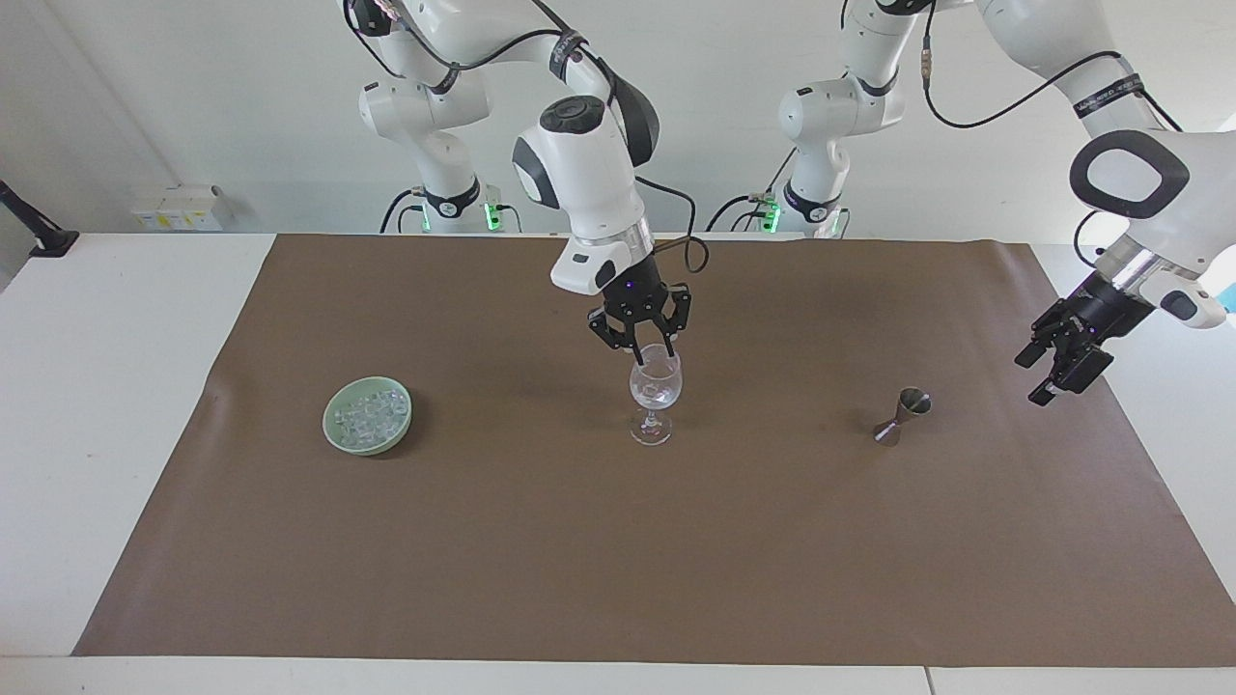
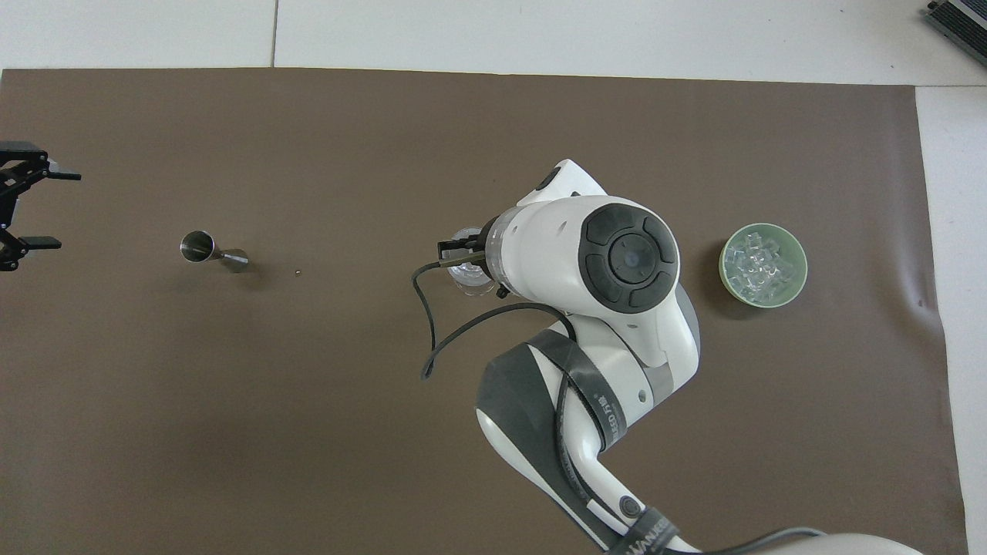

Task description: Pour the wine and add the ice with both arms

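In the facing view, the right gripper (image 1: 651, 353) hung directly over the mouth of the wine glass (image 1: 656, 388), fingertips just above the rim. The 2 tips looked slightly parted, with nothing visibly between them. Something glinted inside the glass, but whether it was a cube could not be told. The ice (image 1: 367, 415) lay heaped in a green bowl (image 1: 333, 431) well apart from that gripper, toward the right arm's end of the table. The left gripper (image 1: 1055, 373) hovered with jaws wide apart and empty near a steel jigger (image 1: 900, 417), which stood between it and the glass.

In the overhead view, the right arm's wrist covered most of its own gripper and part of the glass (image 2: 465, 271). The bowl (image 2: 725, 266) of ice (image 2: 763, 264) sat beside that wrist. The left gripper (image 2: 65, 210) was spread open at the edge of the picture, close to the jigger (image 2: 208, 250).

The cubes are probably hard, light and slick. A pinch across 2 flat faces of 1 top cube would suit, with a short drop, since the thin glass looks fragile and easily tipped.
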{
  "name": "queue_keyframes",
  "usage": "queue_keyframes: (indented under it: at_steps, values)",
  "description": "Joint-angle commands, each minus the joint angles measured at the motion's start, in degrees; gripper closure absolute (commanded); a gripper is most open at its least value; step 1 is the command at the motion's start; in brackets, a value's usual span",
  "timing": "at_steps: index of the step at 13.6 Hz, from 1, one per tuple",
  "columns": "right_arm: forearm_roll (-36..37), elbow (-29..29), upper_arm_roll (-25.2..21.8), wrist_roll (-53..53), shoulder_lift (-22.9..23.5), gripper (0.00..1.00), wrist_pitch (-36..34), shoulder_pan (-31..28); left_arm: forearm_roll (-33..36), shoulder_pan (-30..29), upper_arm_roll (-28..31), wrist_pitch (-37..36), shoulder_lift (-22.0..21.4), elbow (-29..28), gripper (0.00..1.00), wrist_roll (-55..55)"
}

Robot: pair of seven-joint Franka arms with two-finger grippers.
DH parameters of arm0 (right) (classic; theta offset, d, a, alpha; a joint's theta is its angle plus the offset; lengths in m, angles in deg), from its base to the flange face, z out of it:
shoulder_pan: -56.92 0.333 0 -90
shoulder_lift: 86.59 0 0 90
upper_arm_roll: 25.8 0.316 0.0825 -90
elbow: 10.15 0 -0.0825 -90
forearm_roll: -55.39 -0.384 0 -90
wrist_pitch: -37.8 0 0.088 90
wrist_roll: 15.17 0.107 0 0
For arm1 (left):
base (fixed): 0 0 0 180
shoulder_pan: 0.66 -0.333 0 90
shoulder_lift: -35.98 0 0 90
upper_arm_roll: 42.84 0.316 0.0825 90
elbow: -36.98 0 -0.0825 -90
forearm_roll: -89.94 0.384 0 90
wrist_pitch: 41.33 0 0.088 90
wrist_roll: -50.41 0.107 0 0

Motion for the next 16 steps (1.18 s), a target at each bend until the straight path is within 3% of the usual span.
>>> queue_keyframes:
  at_steps: [1,2,6,8,11,13,16]
  values:
    - [0.81,0.79,0.32,0.50,-3.92,0.22,-3.16,-2.93,4.04,4.77,3.43,-3.19,-1.10,2.25,0.00,8.55]
    - [0.81,0.79,0.24,0.50,-5.41,0.00,-5.70,-3.81,4.92,5.57,3.97,-3.37,-1.62,2.25,0.00,11.10]
    - [0.81,5.00,0.23,-0.98,-15.07,0.00,-19.14,-10.04,12.65,5.58,1.17,-6.61,-4.87,2.43,0.00,28.06]
    - [0.81,5.63,0.15,-1.60,-18.60,0.00,-24.77,-13.29,15.63,5.49,-1.37,-9.94,-5.32,4.00,0.00,29.49]
    - [0.81,4.75,-0.20,-4.76,-21.50,0.00,-31.28,-17.25,22.41,4.70,-7.61,-17.41,-5.41,8.22,0.00,29.58]
    - [0.81,4.22,-1.60,-5.56,-23.35,0.00,-34.19,-19.63,22.69,5.05,-9.47,-21.28,-5.50,9.28,0.00,29.50]
    - [0.98,0.89,-4.77,-7.04,-23.71,0.00,-38.67,-20.78,21.90,5.41,-10.09,-20.34,-8.12,4.91,0.00,29.32]
